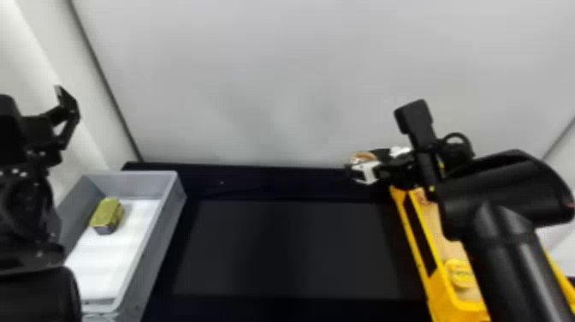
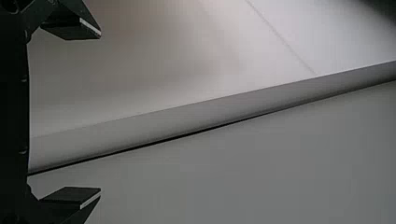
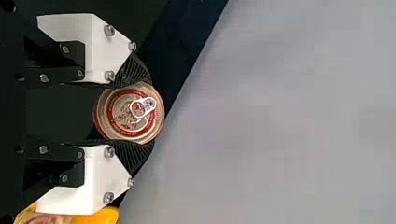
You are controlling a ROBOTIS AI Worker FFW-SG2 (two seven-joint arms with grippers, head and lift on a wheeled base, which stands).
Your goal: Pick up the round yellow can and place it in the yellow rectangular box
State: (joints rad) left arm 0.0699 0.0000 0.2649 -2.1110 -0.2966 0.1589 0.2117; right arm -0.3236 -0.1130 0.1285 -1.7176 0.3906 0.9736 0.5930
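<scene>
- right arm [image 1: 509,218]: nearest the head camera, lying across the yellow box [image 1: 443,295], the landmark.
- right gripper [image 3: 150,113]: fingers closed about a round can [image 3: 127,115], presumably the task's can; lid red and gold, wall colour not clear.
- key relation: can between the fingertips, just off the box's far left corner; long axis judged well off upright, lid uppermost. transfer calls for a shift rightward and robotward, clearing the rim; right arm nearer.
- left gripper [image 2: 100,113]: fingers wide apart, nothing between; well left of the box.
- counts: grippers, two; held can, one; yellow box, one; grey tray [image 1: 160,240] left of it, one; olive tin [image 1: 107,214] therein, one; round yellow item [image 1: 461,274] at the box's near end, one. full contents of the box: cannot tell.
</scene>
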